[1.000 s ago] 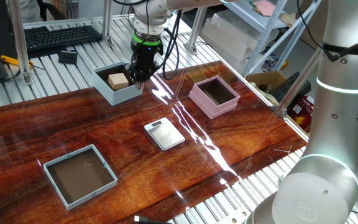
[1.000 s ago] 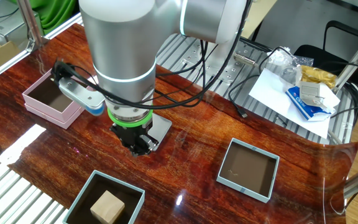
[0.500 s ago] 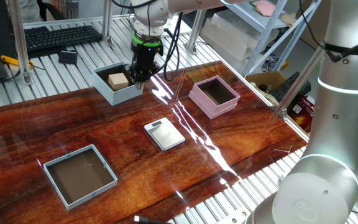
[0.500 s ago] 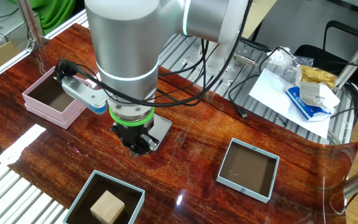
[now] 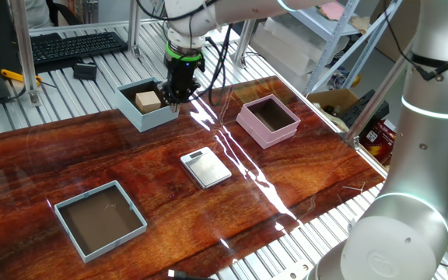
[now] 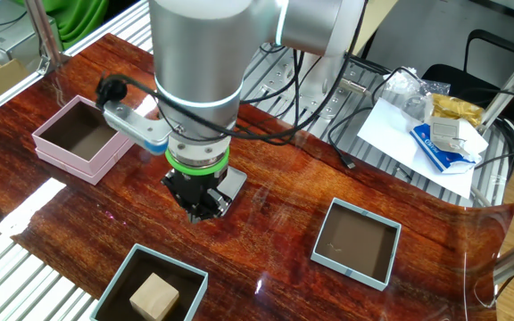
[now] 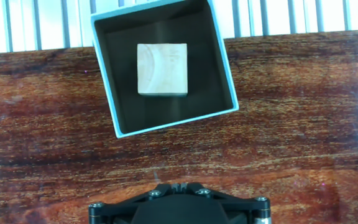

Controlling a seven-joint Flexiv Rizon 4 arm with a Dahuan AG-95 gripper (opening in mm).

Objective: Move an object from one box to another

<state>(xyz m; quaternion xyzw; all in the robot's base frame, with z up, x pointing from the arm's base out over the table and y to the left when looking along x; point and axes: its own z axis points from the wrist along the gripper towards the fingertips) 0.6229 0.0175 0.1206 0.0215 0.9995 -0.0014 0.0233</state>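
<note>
The object, a small tan wooden cube [image 5: 148,99] [image 6: 154,295] [image 7: 161,68], lies in the middle of the pale blue box [image 5: 151,118] [image 6: 197,278] [image 7: 166,124] at the table's far edge. My gripper [image 5: 175,95] [image 6: 199,212] [image 7: 178,185] hangs shut and holds nothing, over bare wood just beside that box's wall. In the hand view the box lies ahead of the fingertips. The pink box [image 5: 264,132] [image 6: 65,160] stands apart to the side, with nothing showing on its dark inside.
A flat silver scale [image 5: 205,167] [image 6: 232,183] lies mid-table, partly hidden behind the gripper in the other fixed view. A shallow blue-grey tray [image 5: 67,206] [image 6: 355,267] sits near the front corner. A keyboard [image 5: 76,43] and clutter lie beyond the table's edge.
The wrist has turned a little and the arm has leaned slightly sideways. The gripper stays shut beside the pale blue box. The cube has not moved.
</note>
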